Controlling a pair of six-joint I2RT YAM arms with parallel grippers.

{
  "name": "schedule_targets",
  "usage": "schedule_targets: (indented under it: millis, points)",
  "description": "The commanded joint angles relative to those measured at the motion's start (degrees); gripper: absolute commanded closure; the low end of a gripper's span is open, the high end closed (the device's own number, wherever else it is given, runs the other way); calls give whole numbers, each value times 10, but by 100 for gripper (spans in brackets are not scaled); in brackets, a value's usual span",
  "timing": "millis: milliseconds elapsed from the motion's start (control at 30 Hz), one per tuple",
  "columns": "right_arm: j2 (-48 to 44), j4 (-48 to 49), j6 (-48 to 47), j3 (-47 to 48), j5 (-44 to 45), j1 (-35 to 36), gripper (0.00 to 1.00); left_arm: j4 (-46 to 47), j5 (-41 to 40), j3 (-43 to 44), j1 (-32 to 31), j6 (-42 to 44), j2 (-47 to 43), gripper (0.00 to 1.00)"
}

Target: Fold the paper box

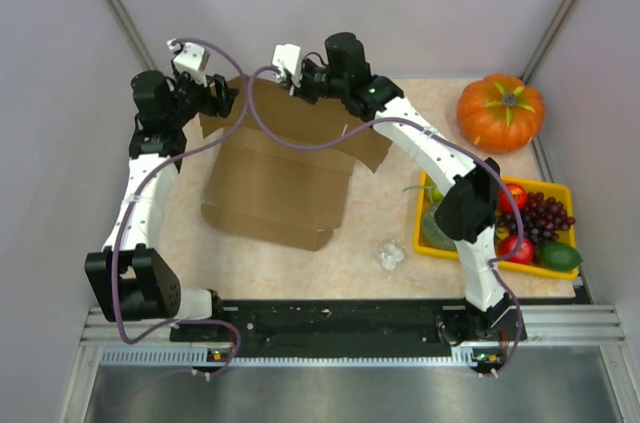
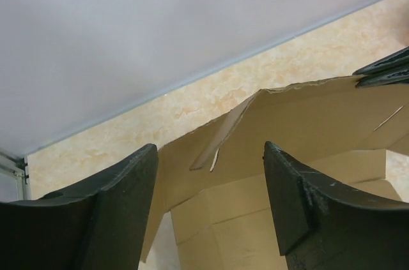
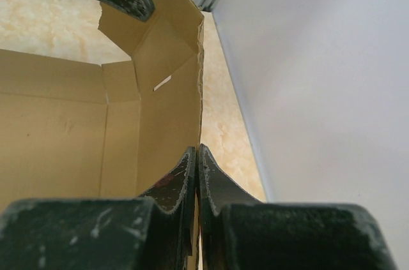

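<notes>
The paper box (image 1: 275, 173) is a brown cardboard sheet lying mid-table with its far wall raised. In the right wrist view that wall (image 3: 166, 110) stands upright, and my right gripper (image 3: 196, 150) is shut on its top edge. The same gripper (image 1: 298, 86) reaches in from the back right. My left gripper (image 1: 222, 98) is at the box's far left corner. Its fingers (image 2: 209, 149) are open, wide apart, with the bent corner flap (image 2: 217, 142) showing in the gap. I cannot tell whether it touches the flap.
An orange pumpkin (image 1: 500, 111) sits at the back right. A yellow tray (image 1: 560, 188) of fruit, with grapes (image 1: 545, 213), lies along the right side. A small clear object (image 1: 390, 254) rests near the front. Walls close in behind and beside the box.
</notes>
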Motion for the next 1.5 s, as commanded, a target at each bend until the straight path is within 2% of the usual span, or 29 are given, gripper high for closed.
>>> schedule_targets:
  millis: [0,67,133,167,267,300,367,400,533,600,667,733,767,800,833,867,967,1033,1067,1100,1167,1200,1233,1300,1400,1433,1467]
  points:
    - [-43,14,11,8,-27,-3,100,17,50,45,-4,44,21,32]
    - [-41,15,16,9,-25,-3,100,14,17,45,-15,54,24,51]
    - [-39,18,27,12,-15,-2,100,22,-2,41,-24,53,24,63]
    - [-39,19,33,14,-11,-3,100,22,-12,37,-28,55,19,78]
    - [-36,22,48,16,11,-2,100,53,-25,7,-42,63,-10,98]
    - [-37,21,49,16,20,-2,89,66,-34,-3,-44,62,-18,100]
    - [-41,22,47,8,26,-2,81,88,-30,-24,-44,62,-41,100]
    - [-42,21,46,7,32,-2,73,92,-26,-29,-44,62,-47,100]
    - [-46,13,43,0,22,-2,59,79,-12,-27,-44,68,-63,100]
    - [-42,12,51,0,19,-2,54,79,-8,-29,-44,70,-75,100]
    - [-41,10,53,-2,14,-2,55,79,-5,-31,-44,69,-86,100]
    - [-39,12,67,6,7,-2,68,72,7,-30,-44,60,-92,100]
    - [-39,12,80,11,7,-1,76,70,13,-28,-44,51,-97,99]
    - [-39,12,86,21,14,-2,97,55,4,-24,-45,14,-99,92]
    - [-39,14,91,23,19,-3,100,47,-16,-17,-44,-12,-104,81]
    - [-41,13,100,24,22,-5,100,40,-69,-17,-44,-40,-116,55]
    - [-45,16,130,23,-16,-24,100,-9,-125,-27,-43,-131,-162,37]
    - [-45,17,146,21,-65,-47,100,-77,-256,-57,-38,-212,-196,36]
    - [-46,25,163,18,-79,-55,100,-98,-288,-70,-32,-242,-226,36]
    - [-47,30,172,12,-98,-61,100,-111,-316,-88,-14,-275,-241,37]
    - [-46,34,184,9,-113,-68,100,-124,-313,-150,7,-296,-274,38]
    - [-47,34,185,9,-127,-73,100,-115,-301,-174,34,-312,-281,38]
    - [-47,34,184,9,-134,-74,100,-104,-234,-216,52,-323,-283,38]
    - [-46,33,187,9,-145,-80,100,-96,-177,-241,103,-355,-273,36]
    - [-46,34,198,8,-165,-91,100,-14,-81,-287,145,-374,-256,30]
    - [-46,34,200,8,-170,-92,100,11,-38,-293,146,-371,-248,30]
    - [-46,33,199,8,-174,-94,100,34,-29,-292,146,-367,-228,28]
